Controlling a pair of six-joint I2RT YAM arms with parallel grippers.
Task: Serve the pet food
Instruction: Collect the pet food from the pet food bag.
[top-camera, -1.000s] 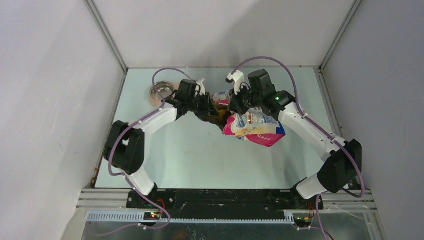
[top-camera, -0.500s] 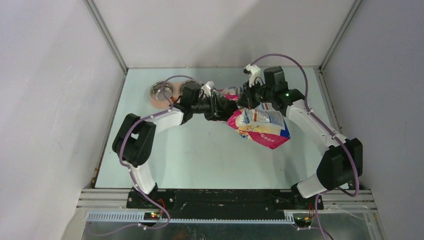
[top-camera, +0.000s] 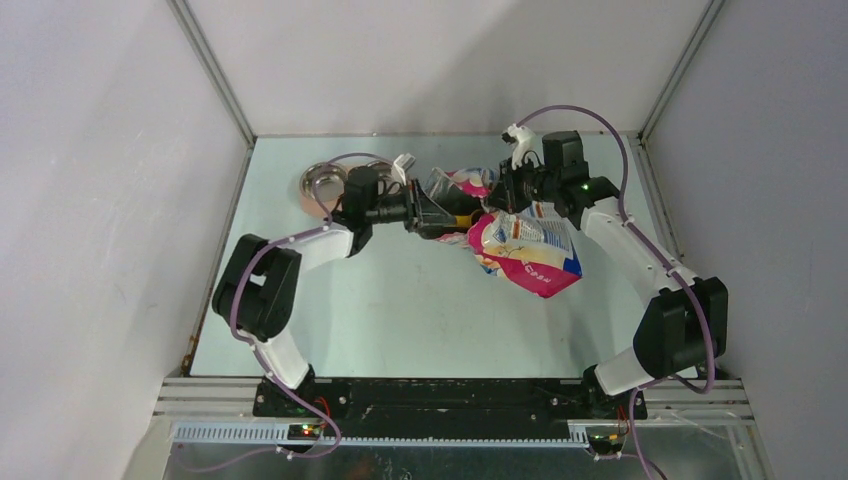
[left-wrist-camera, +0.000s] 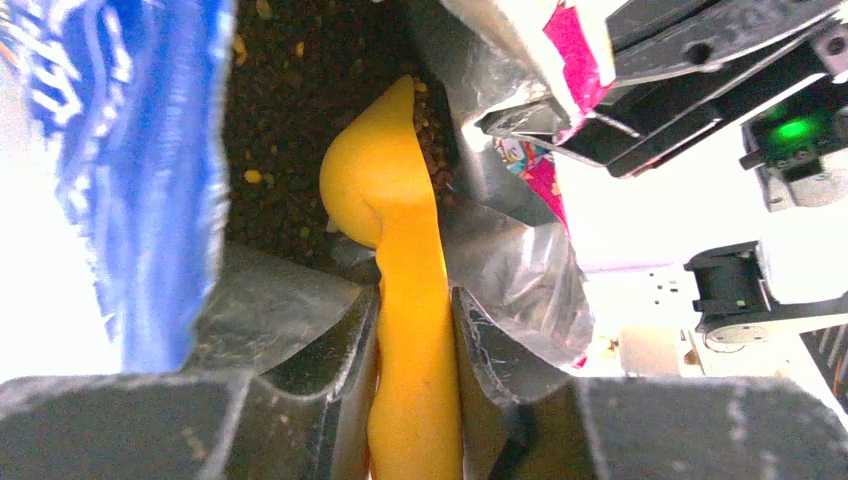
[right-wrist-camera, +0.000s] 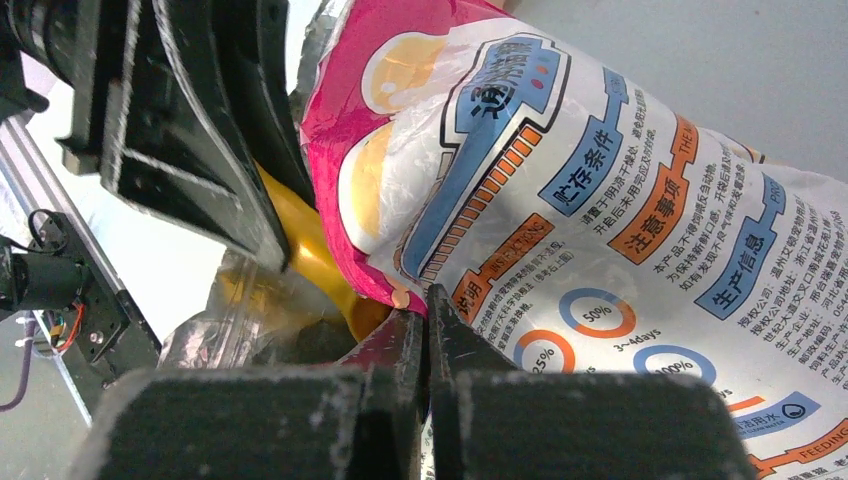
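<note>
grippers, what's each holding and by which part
Left gripper clamps the orange scoop by its handle, bowl in the kibble. Right gripper pinches the cat food bag at its open top edge.

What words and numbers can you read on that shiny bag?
"贮存条件": blue label on the food bag
"注意事项": orange label
"生产信息": blue label
"50%", "25%", "100%": inside rings
"3~4days": under the 50% ring
"FEEDING": orange strip, cut off at the edge
The big headline and fine print are too blurred or small to read.
</note>
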